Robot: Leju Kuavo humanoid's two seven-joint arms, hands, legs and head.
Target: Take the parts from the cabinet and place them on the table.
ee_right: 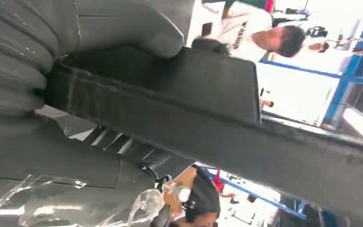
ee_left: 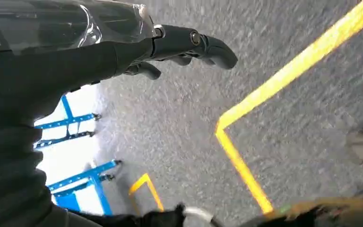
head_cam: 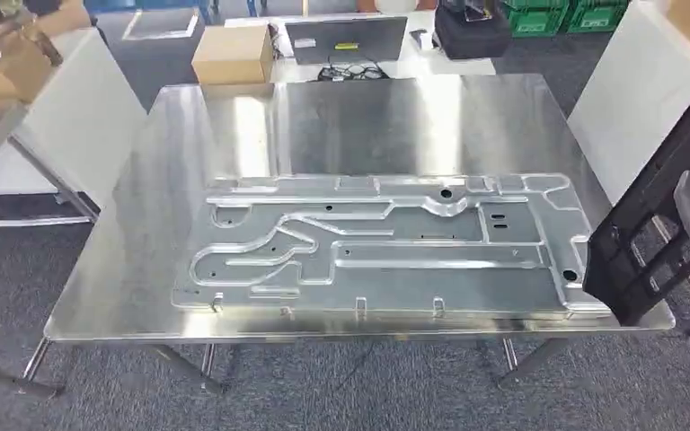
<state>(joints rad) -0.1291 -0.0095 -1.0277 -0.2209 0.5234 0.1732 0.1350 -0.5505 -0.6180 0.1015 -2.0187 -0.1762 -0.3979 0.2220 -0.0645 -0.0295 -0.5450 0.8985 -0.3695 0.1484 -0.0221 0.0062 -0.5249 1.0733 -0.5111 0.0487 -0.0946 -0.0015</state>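
Nearest you, your right hand (ee_right: pixel 90 33) grips a black ribbed part (head_cam: pixel 660 215), thumb clamped over its edge, holding it tilted above the right end of the steel table (head_cam: pixel 144 260). Your left hand (ee_left: pixel 179 47) hangs over grey floor with yellow tape lines (ee_left: pixel 283 75), fingers loosely curled, holding nothing. A large machined aluminium plate (head_cam: pixel 386 242) lies flat on the table. Beyond sits a cardboard box (head_cam: pixel 232 52).

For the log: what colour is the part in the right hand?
Black part, best in the head view.
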